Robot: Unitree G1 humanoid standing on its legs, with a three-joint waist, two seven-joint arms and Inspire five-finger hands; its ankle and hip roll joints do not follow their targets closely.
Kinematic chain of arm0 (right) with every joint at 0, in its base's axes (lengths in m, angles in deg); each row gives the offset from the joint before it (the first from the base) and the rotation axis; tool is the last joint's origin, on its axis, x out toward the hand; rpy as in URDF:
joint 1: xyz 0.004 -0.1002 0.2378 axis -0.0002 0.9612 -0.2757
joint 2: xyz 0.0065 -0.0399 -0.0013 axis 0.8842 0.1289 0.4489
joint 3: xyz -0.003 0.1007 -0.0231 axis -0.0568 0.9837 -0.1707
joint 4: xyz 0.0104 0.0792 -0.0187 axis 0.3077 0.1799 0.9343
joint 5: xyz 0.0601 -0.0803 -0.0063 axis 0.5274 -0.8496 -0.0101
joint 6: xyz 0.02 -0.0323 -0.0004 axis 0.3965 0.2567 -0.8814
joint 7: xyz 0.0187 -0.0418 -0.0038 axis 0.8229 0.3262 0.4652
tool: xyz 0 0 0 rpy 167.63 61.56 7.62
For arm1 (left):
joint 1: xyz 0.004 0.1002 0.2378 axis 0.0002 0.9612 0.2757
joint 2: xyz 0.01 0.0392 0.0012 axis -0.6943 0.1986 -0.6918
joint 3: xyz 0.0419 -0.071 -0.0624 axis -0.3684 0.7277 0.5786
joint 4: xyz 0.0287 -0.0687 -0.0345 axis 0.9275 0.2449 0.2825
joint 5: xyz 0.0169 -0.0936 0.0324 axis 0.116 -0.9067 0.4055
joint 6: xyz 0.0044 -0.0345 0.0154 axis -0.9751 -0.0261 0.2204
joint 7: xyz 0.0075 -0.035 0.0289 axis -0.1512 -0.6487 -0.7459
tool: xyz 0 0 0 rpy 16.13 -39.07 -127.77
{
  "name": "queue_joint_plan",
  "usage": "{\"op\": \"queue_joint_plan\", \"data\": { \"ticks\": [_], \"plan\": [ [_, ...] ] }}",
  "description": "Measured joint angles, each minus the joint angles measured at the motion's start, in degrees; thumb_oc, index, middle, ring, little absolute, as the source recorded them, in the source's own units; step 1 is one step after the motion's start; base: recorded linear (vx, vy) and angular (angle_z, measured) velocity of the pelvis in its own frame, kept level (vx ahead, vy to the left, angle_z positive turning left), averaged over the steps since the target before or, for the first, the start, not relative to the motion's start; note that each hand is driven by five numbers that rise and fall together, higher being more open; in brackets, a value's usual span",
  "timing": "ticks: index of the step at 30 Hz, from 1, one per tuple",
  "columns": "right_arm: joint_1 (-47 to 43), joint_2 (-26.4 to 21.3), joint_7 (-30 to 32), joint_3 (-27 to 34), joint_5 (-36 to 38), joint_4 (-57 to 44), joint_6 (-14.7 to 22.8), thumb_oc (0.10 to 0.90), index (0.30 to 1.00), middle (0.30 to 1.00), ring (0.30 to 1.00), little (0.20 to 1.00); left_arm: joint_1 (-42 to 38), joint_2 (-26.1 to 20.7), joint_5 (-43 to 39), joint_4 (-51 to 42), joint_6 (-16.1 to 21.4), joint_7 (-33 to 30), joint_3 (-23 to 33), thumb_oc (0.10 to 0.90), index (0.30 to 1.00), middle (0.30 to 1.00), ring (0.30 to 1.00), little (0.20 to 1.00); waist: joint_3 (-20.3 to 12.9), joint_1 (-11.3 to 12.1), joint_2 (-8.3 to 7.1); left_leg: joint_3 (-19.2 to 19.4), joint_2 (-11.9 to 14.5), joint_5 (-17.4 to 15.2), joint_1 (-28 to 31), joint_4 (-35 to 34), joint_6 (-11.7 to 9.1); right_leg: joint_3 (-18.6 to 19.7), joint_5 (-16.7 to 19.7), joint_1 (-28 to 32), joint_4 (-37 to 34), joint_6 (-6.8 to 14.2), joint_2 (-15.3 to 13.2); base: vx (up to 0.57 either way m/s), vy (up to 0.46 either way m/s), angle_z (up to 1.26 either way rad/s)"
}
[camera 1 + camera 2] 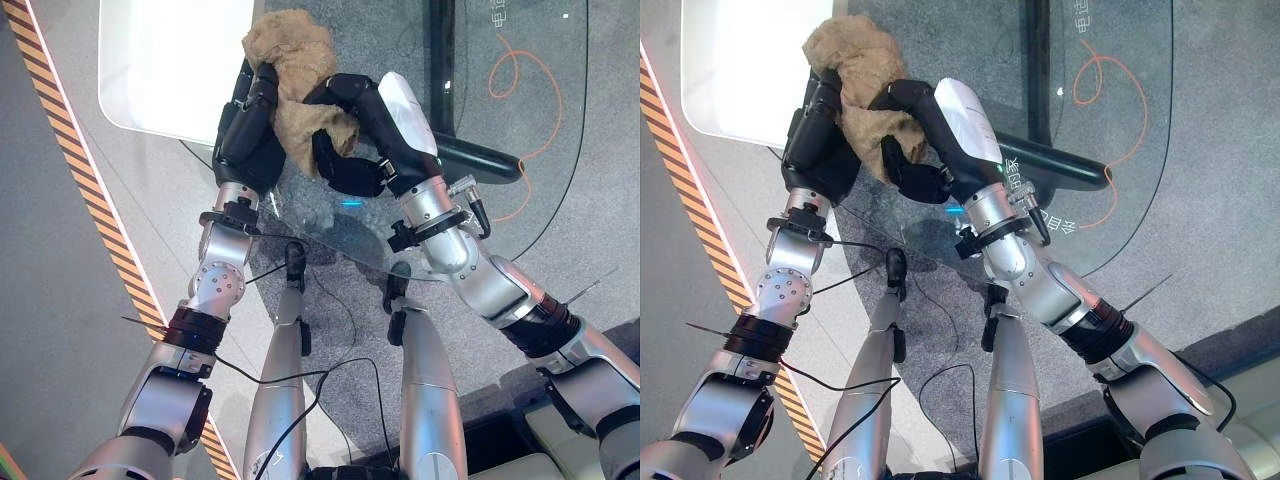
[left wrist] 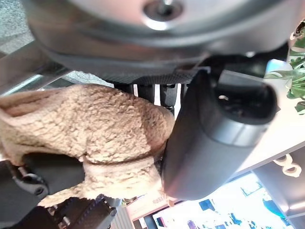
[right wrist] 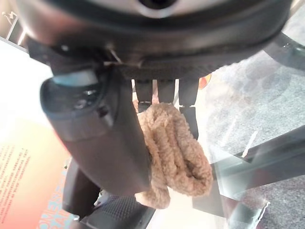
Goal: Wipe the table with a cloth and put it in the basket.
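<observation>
A tan fuzzy cloth (image 1: 293,58) is bunched up between my two hands over the round glass table (image 1: 335,228). My left hand (image 1: 245,132) grips the cloth's left side, fingers curled over it. On the other side, my right hand (image 1: 352,150) has its fingers and thumb (image 1: 405,110) wrapped round the cloth's lower part. In the left wrist view the cloth (image 2: 95,129) lies pressed beside the thumb (image 2: 214,138). In the right wrist view a fold of the cloth (image 3: 177,160) hangs between thumb (image 3: 102,138) and fingers.
A white tabletop (image 1: 170,60) adjoins the glass at the far left. The glass table's black base (image 1: 470,150) shows through the top, with an orange line (image 1: 520,70) on the glass. Yellow-black striped tape (image 1: 90,200) runs along the floor at the left.
</observation>
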Motion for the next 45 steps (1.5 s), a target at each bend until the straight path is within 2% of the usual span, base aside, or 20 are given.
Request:
{"op": "queue_joint_plan", "data": {
  "ticks": [1, 2, 11, 17, 32, 38, 45],
  "plan": [
    [0.00, 0.03, 0.00, 0.00, 0.01, 0.00, 0.00, 0.696, 0.811, 0.811, 0.811, 0.796, 0.01, 0.03, 0.00, 0.00, 0.13, 0.00, -0.03, 0.100, 0.300, 0.300, 0.300, 0.200, 0.00, 0.00, 0.00, 0.00, 0.00, 0.00, 0.00, 0.00, 0.00, 0.00, 0.00, 0.00, 0.00, 0.00, 0.00, 0.00, 0.000, 0.00],
    [0.00, 0.09, 0.00, 0.00, 0.03, 0.00, 0.00, 0.800, 0.900, 0.900, 0.900, 0.900, 0.01, 0.12, 0.00, 0.00, 0.71, 0.00, -0.17, 0.100, 0.300, 0.300, 0.300, 0.200, 0.00, -0.01, 0.00, 0.00, 0.00, 0.00, 0.00, 0.00, 0.00, 0.00, 0.00, 0.00, 0.01, 0.00, 0.00, 0.00, 0.000, 0.00],
    [-0.01, 0.84, 0.01, -0.13, 0.07, -0.02, 1.19, 0.800, 0.900, 0.900, 0.900, 0.900, -0.05, 1.01, -0.02, -0.01, 5.07, -0.09, -0.52, 0.100, 0.300, 0.300, 0.300, 0.200, 0.00, 0.02, -0.01, -0.03, 0.00, 0.02, 0.00, 0.00, -0.01, 0.00, 0.00, 0.00, 0.01, 0.00, 0.01, 0.00, 0.000, 0.00],
    [-0.05, 2.11, 0.02, 0.34, 0.05, -0.01, 1.41, 0.800, 0.900, 0.900, 0.900, 0.900, -0.04, 3.35, -0.03, -0.06, 8.60, -0.67, -0.37, 0.100, 0.300, 0.300, 0.300, 0.200, 0.01, -0.03, -0.03, -0.04, 0.00, 0.02, 0.00, -0.01, -0.01, 0.01, 0.00, -0.03, 0.01, 0.00, 0.02, 0.00, 0.000, 0.00],
    [-1.65, 2.69, 0.09, 0.62, -0.40, 0.03, 1.41, 0.800, 0.900, 0.900, 0.900, 0.900, -0.10, 7.08, 0.01, -0.79, 17.23, -8.28, 1.37, 0.100, 0.300, 0.300, 0.300, 0.200, 0.02, 0.12, -0.06, -0.06, 0.00, 0.02, 0.00, -0.10, -0.02, 0.01, -0.01, -0.08, -0.01, 0.00, 0.02, 0.00, 0.000, 0.00],
    [-2.16, 2.73, 0.09, 0.73, -1.50, 0.04, 1.41, 0.800, 0.900, 0.900, 0.900, 0.900, -0.10, 7.53, 0.86, -0.89, 19.66, -10.75, 1.73, 0.100, 0.300, 0.300, 0.300, 0.200, 0.02, 0.37, -0.05, -0.07, 0.00, 0.02, 0.00, -0.11, -0.02, 0.01, -0.01, -0.10, 0.01, 0.00, 0.02, 0.00, 0.000, 0.00],
    [-2.23, 2.77, 0.78, 2.72, -2.06, 0.68, 1.37, 0.800, 0.900, 0.900, 0.900, 0.900, -0.11, 7.85, 4.24, -1.02, 21.83, -14.80, 4.61, 0.100, 0.300, 0.300, 0.300, 0.200, 0.02, 0.50, -0.05, -0.07, 0.00, 0.03, 0.00, -0.10, -0.03, 0.02, -0.01, -0.12, 0.04, 0.00, 0.01, 0.00, 0.000, 0.00]
  ]
}}
